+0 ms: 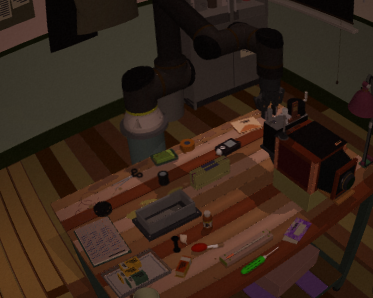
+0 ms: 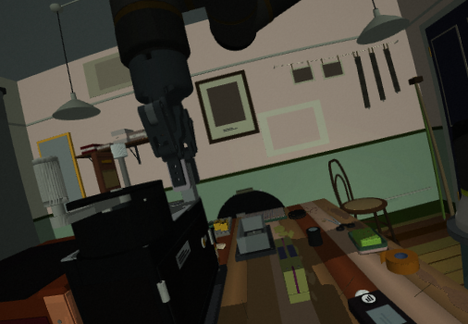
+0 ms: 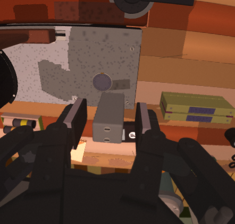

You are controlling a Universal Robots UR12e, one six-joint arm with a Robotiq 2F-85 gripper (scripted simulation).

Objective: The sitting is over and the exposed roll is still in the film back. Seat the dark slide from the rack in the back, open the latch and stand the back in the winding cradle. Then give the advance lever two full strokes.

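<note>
My gripper (image 3: 109,116) hangs straight above the film back (image 1: 273,135), which sits on the rear of the wooden view camera (image 1: 317,155) at the right end of the bench. It is open and holds nothing. In the wrist camera a grey block-shaped lever (image 3: 108,117) lies between the fingers, reaching out from the back's speckled grey top plate (image 3: 103,66), which carries a round dial (image 3: 102,82). The olive rack (image 1: 210,172) with its purple slots lies mid-bench, and the grey winding cradle (image 1: 166,212) sits nearer the front edge.
The camera body rises just beside the film back. A red desk lamp (image 1: 363,102) stands at the bench's right end. A tape roll (image 1: 187,145), light meter (image 1: 227,146), film can (image 1: 163,177), notebook (image 1: 101,240), ruler and screwdriver (image 1: 257,261) are scattered on the bench.
</note>
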